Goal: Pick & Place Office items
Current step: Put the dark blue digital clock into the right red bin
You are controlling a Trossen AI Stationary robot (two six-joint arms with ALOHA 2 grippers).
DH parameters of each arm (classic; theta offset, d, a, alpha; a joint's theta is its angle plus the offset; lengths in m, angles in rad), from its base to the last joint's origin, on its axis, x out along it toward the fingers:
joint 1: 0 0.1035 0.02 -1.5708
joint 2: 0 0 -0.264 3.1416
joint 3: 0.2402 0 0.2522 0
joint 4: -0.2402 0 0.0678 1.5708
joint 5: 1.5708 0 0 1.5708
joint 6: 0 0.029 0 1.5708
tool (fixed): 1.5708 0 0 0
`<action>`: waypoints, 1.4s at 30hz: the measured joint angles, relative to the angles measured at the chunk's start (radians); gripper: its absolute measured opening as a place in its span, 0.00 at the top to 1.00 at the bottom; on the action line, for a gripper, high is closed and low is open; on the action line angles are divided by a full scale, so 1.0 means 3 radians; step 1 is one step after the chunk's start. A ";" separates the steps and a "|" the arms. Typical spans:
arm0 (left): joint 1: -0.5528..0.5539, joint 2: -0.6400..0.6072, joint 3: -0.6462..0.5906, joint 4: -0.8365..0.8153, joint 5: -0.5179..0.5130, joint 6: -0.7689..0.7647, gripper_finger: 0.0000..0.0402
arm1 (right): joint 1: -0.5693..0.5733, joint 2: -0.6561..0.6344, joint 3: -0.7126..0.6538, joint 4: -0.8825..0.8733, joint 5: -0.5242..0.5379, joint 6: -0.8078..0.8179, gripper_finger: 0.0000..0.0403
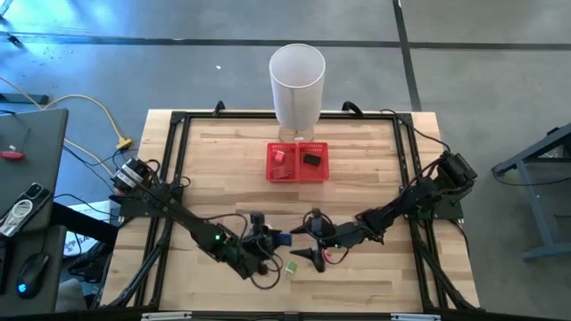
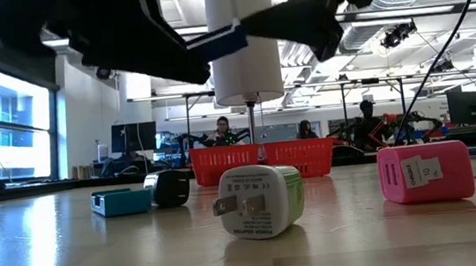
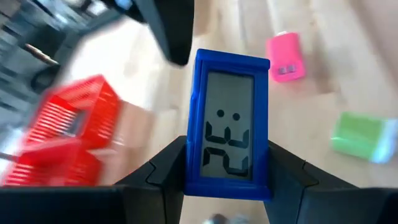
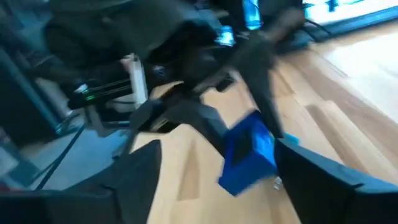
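The left gripper (image 3: 227, 186) is clamped on the blue clock (image 3: 231, 127), one finger on each long side of its frame, display facing the wrist camera. In the high view this gripper (image 1: 270, 239) hangs over the near-centre of the table (image 1: 375, 152), with the blue clock (image 1: 282, 239) carried clear of the wood. A side grip of this kind keeps the flat body from rotating and leaves the bottom edge free for release into a compartment.

The right gripper (image 1: 308, 242) sits just beside the left one, its fingers standing apart around nothing. In the right wrist view the blue clock (image 4: 249, 158) appears between the dark fingers (image 4: 134, 180) but held by the other arm; motion blur makes contact hard to judge, though the fingers look clear of it. The arrangement is consistent with a handover, the left arm now bearing the item.

Items on the table:
- the green-white plug (image 2: 259, 202), on its side near the front edge
- the pink block (image 2: 426, 172), near it
- the teal block (image 2: 121, 201) and the dark plug (image 2: 171, 188), touching or almost so

The red mesh tray (image 1: 298, 162) lies well apart, before the white lamp (image 1: 297, 85), with a red piece (image 1: 279, 157) and a dark piece (image 1: 310, 160) in separate compartments
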 joint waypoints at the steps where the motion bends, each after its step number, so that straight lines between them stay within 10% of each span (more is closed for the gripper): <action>1: 0.0029 -0.0042 0.0000 -0.0014 0.0165 -0.0093 0.63 | 0.0021 0.0000 0.0000 0.0042 -0.0024 -0.0097 0.24; 9: 0.0238 -0.0222 0.0000 -0.0025 0.1050 -0.0592 0.63 | 0.0214 0.0000 0.0000 0.0082 0.0357 -0.1068 0.18; 26: 0.0424 -0.0222 0.0000 0.0279 0.1393 -0.0804 0.63 | 0.0263 0.0001 0.0001 -0.0124 0.0707 -0.1092 0.19; 42: 0.0454 -0.0222 0.0000 0.0339 0.1416 -0.0794 0.63 | 0.0208 0.0001 0.0001 -0.0123 0.0470 -0.1077 0.57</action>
